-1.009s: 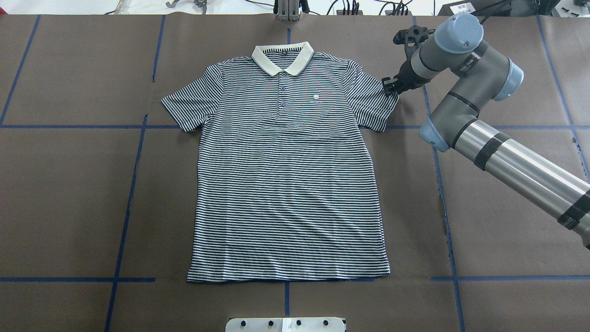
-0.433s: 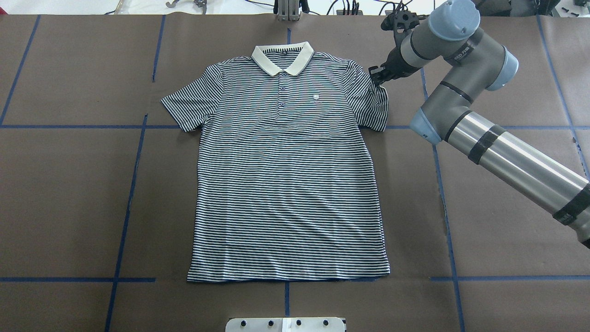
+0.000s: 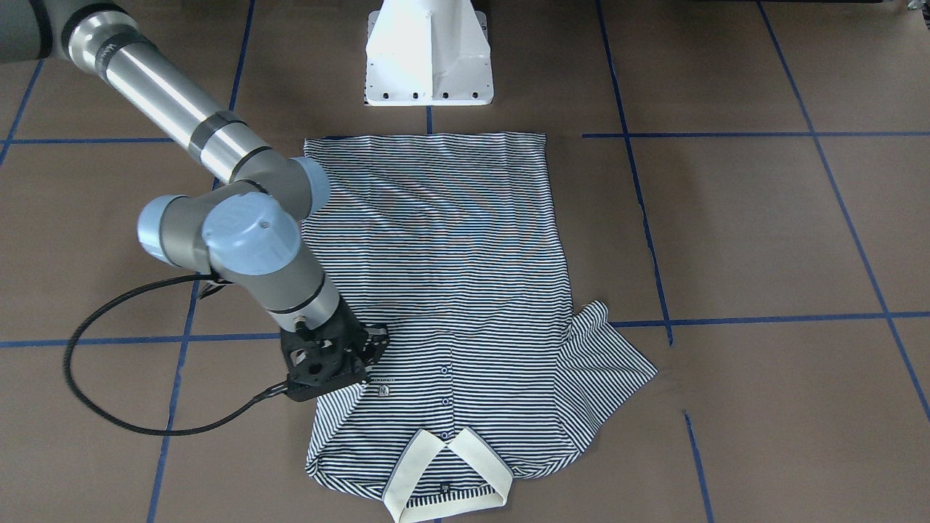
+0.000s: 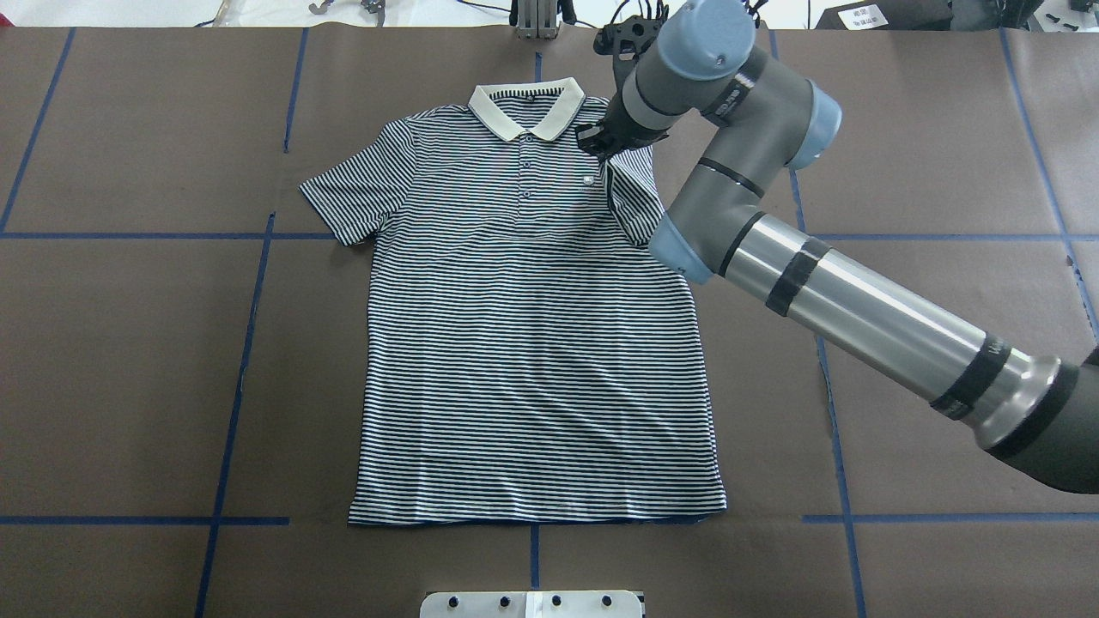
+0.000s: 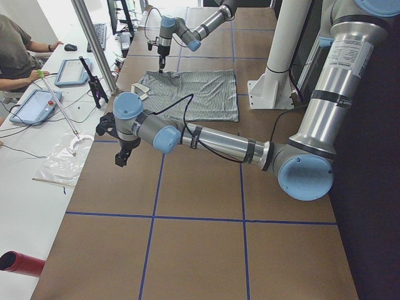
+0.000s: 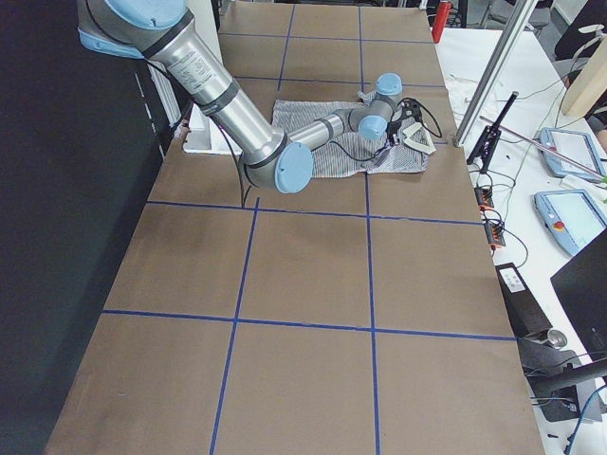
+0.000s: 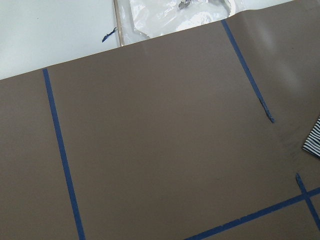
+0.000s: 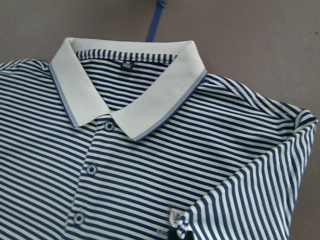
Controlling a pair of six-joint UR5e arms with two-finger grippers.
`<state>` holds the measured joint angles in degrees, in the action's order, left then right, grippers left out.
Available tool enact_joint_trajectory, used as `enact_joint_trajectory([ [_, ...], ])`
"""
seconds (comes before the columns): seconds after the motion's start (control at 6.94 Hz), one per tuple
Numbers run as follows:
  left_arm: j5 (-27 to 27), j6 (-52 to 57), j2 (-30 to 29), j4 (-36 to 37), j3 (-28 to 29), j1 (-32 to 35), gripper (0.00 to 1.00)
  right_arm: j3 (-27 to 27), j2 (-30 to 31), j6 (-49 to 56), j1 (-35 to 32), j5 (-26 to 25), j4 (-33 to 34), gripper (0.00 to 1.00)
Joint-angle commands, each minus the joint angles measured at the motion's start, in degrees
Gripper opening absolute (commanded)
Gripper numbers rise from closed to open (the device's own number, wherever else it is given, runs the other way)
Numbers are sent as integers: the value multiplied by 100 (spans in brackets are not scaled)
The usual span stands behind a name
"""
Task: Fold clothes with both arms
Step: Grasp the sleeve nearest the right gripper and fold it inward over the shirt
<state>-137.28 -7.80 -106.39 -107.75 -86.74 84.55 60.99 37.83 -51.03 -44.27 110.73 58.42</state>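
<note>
My right hand (image 4: 592, 144) pinches the sleeve (image 4: 633, 199) of the shirt (image 4: 532, 343), at four o'clock from its collar (image 4: 525, 110). My left hand holds nothing; whether it is open or closed I cannot tell.

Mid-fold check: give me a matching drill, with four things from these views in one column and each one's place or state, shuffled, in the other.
1. right end effector
2. left end effector
3. collar
4. free sleeve

A. striped, spread out flat
B. above bare table, off the polo shirt
C. grips the other sleeve, folded over the chest
D. cream, at the end far from the pedestal

Pairs: 1-C, 2-B, 3-D, 4-A
</note>
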Motion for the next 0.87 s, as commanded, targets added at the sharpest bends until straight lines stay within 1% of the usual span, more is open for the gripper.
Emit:
enact_joint_trajectory([
  [0.0, 0, 6, -22, 0, 34, 0, 100, -778, -574, -38, 173, -499, 99, 0],
  [0.14, 0, -2, -31, -9, 34, -9, 100, -799, -566, -4, 165, -535, 82, 99],
  [0.58, 9, -290, -232, -26, 166, -218, 100, -790, -575, -21, 68, -527, 90, 100],
  [0.72, 61, -1162, -372, -357, 183, -637, 100, -747, -584, -82, -63, -300, 116, 100],
])
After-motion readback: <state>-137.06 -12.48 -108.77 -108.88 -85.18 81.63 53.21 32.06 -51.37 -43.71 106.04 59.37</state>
